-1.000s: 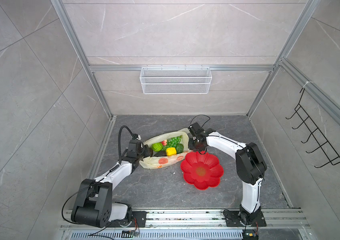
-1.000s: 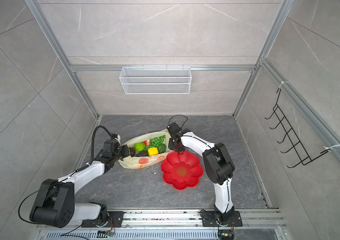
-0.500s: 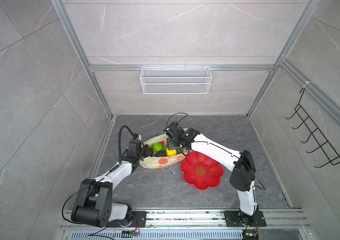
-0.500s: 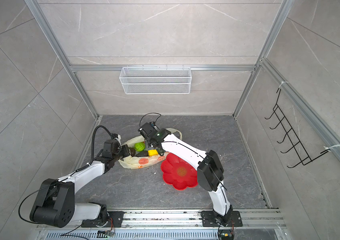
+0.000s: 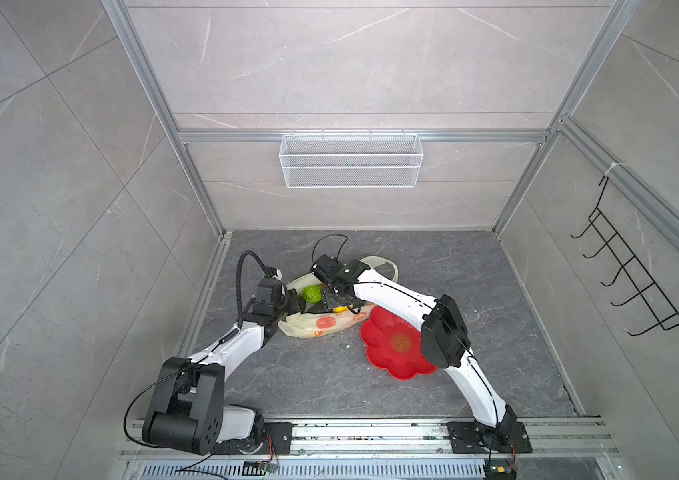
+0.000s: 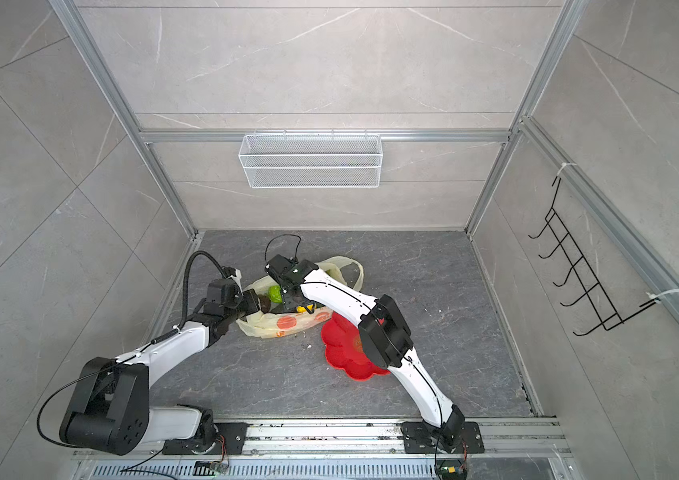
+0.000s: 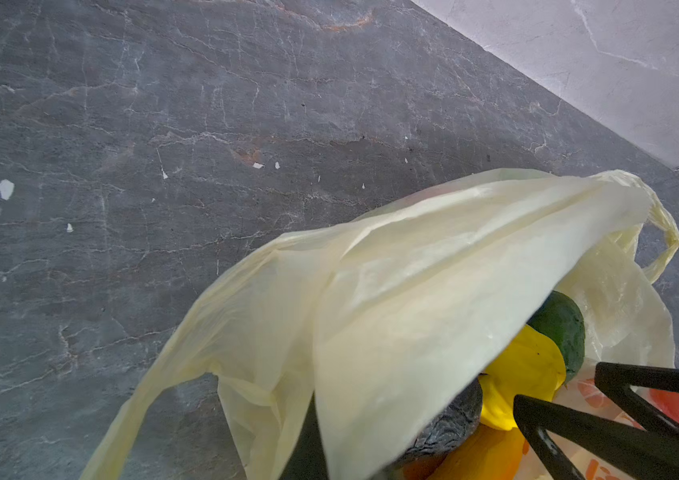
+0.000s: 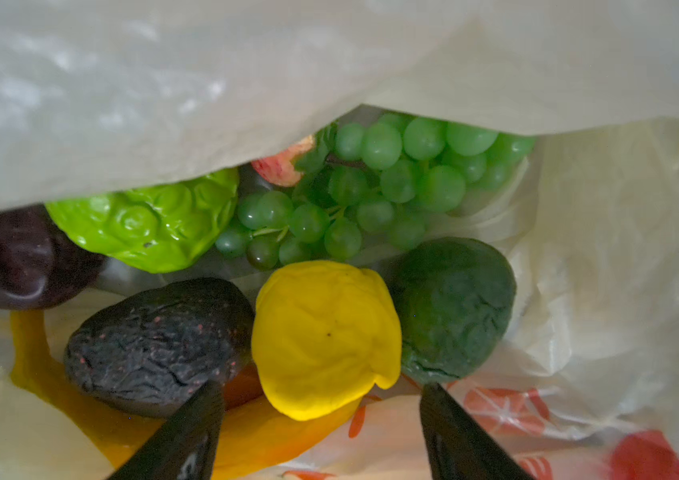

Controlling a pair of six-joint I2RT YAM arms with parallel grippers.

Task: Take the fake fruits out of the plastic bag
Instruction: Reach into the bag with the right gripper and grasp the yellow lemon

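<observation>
The plastic bag (image 5: 321,324) (image 6: 283,322) lies on the dark floor with its mouth held up. My left gripper (image 5: 292,305) is at its left rim, shut on the film, and its jaws are partly hidden under the bag (image 7: 412,291). My right gripper (image 5: 335,301) (image 8: 321,388) is open inside the mouth, its fingers either side of the yellow lemon (image 8: 325,336) without touching it. Around the lemon lie a black avocado (image 8: 159,345), a green avocado (image 8: 454,307), a grape bunch (image 8: 391,183), a bumpy lime-green fruit (image 8: 150,220), a red-and-yellow fruit (image 8: 281,164) and a banana (image 8: 254,436).
A red flower-shaped plate (image 5: 396,345) (image 6: 346,353) lies on the floor right of the bag, partly under my right arm. A white wire basket (image 5: 350,160) hangs on the back wall and a black hook rack (image 5: 637,286) on the right wall.
My right gripper has swung left from beside the plate into the bag's mouth and has opened wider. The left gripper has stayed at the bag's rim.
</observation>
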